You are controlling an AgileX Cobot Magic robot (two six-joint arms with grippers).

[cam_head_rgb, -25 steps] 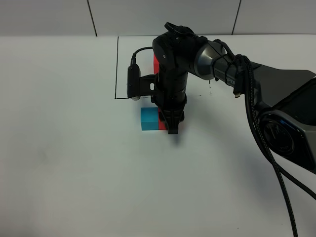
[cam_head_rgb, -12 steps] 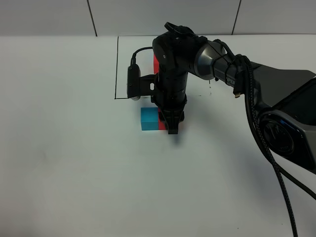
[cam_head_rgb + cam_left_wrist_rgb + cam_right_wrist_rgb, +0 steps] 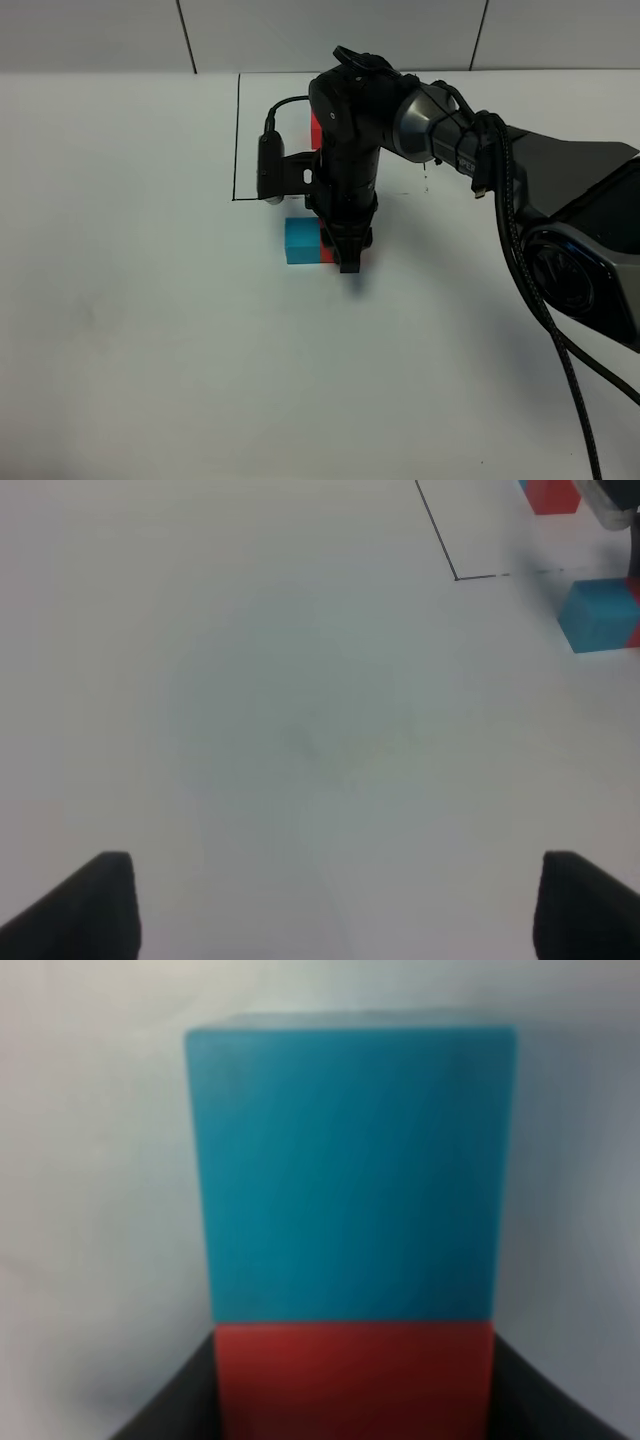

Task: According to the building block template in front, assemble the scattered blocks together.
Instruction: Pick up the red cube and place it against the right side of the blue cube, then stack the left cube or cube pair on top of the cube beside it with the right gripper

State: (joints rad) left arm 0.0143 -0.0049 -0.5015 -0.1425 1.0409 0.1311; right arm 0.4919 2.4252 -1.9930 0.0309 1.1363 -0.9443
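high cam looks down; r wrist cam v close on blue cube [image 3: 350,1170], l wrist sees it farther off.

Lab bench: bare white tabletop [image 3: 140,370]

Readable marks, all views checked: one candidate only.

Exterior high view: a short run of white lettering [image 3: 468,163] is printed on a dark collar of the right arm [image 3: 580,170], just behind the grey joint housing [image 3: 425,120]. The text runs across the collar and reads sideways from this camera. A black cable [image 3: 510,200] crosses just beside it and cuts off one end. Two letters look like "PE". The rest is too small and too blurred to make out, so no full word or brand can be read.

Left wrist view: nothing legible.
Right wrist view: nothing legible.
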